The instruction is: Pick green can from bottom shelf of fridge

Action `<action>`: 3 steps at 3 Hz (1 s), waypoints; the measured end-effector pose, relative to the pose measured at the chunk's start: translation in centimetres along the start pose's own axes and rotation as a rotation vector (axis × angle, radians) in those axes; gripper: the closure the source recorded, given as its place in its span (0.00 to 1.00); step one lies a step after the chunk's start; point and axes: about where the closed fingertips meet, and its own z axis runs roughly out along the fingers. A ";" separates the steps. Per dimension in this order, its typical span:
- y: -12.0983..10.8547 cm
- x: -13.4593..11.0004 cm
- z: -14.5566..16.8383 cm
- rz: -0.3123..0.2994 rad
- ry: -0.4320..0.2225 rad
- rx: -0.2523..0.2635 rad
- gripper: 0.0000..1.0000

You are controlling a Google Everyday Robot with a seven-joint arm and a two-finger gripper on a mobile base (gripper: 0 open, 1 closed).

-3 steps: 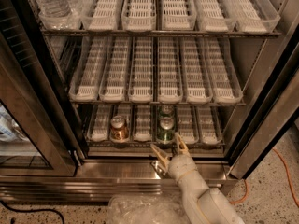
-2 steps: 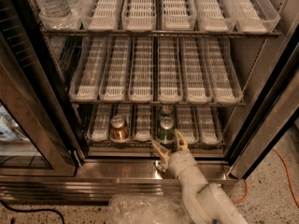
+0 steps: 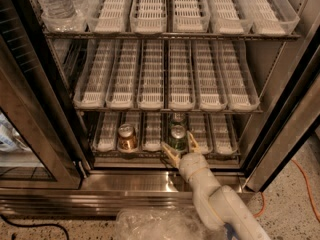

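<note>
The fridge [image 3: 278,115] stands open with three racks of plastic lanes. On the bottom shelf [image 3: 108,134] a green can [image 3: 177,135] with a silver top stands at the front of a middle lane, with a second green can [image 3: 177,119] right behind it. My gripper [image 3: 180,146] is open at the shelf's front edge. One finger [image 3: 170,153] is left of the front can and the other finger [image 3: 192,141] is right of it, around its lower part. I cannot tell whether they touch it. The white arm [image 3: 215,199] reaches in from the lower right.
A copper-brown can [image 3: 127,137] stands two lanes to the left on the same shelf. Water bottles [image 3: 52,1] stand on the top rack at left. The open glass door [image 3: 30,134] is at left. Crinkled clear plastic [image 3: 155,224] and an orange cable [image 3: 305,184] lie on the floor.
My gripper has moved forward into the bottom shelf, so its open fingers now reach either side of the front green can. The cans have not moved.
</note>
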 end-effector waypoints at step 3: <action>-0.6 1.2 3.7 0.018 0.054 0.017 0.50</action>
